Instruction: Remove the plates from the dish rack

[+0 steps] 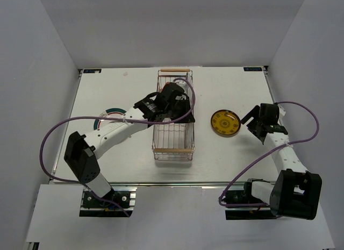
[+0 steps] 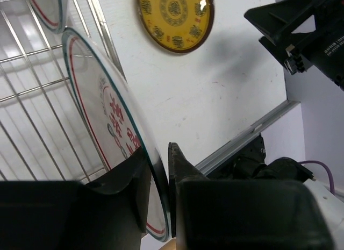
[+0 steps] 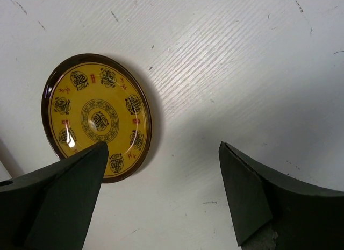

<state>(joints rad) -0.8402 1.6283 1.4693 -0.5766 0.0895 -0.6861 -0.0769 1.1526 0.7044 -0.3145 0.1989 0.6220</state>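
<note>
1. Step in hand: gripping a plate that stands in the dish rack (image 1: 172,137), before the lift-out.
2. Left gripper (image 2: 158,164): jaws narrow, pinched on the rim of the white plate (image 2: 102,99), which has a teal edge and red lettering. One finger sits on each face, and both look to be in contact in the left wrist view.
3. The white plate stands on edge between the wires, in the far half of the rack under the left wrist. It leans a bit and is not lifted yet.
4. A second plate (image 2: 45,11) stands in the rack just beyond it, so at least two are left to unload. The arm hides the rest of the far half in the top view, so I can't give a full count.
5. Already out: the yellow plate (image 1: 226,122) lies flat on the table (image 1: 231,94) at 3 o'clock of the rack. A teal-rimmed plate (image 1: 107,115) lies at 9 o'clock, partly under the left arm.
6. Right gripper (image 3: 161,148): jaws wide and holding nothing. It hovers just at 3 o'clock of the yellow plate and isn't touching it.
7. Next move, my call: lift straight up along the plate's plane until the rim clears the wires, then swing toward 9 o'clock and lay it flat.
8. Risks: the grip is thin on a glossy rim, so the plate may pivot. The drop spot at 9 o'clock is already taken, so stack it or offset it.
</note>
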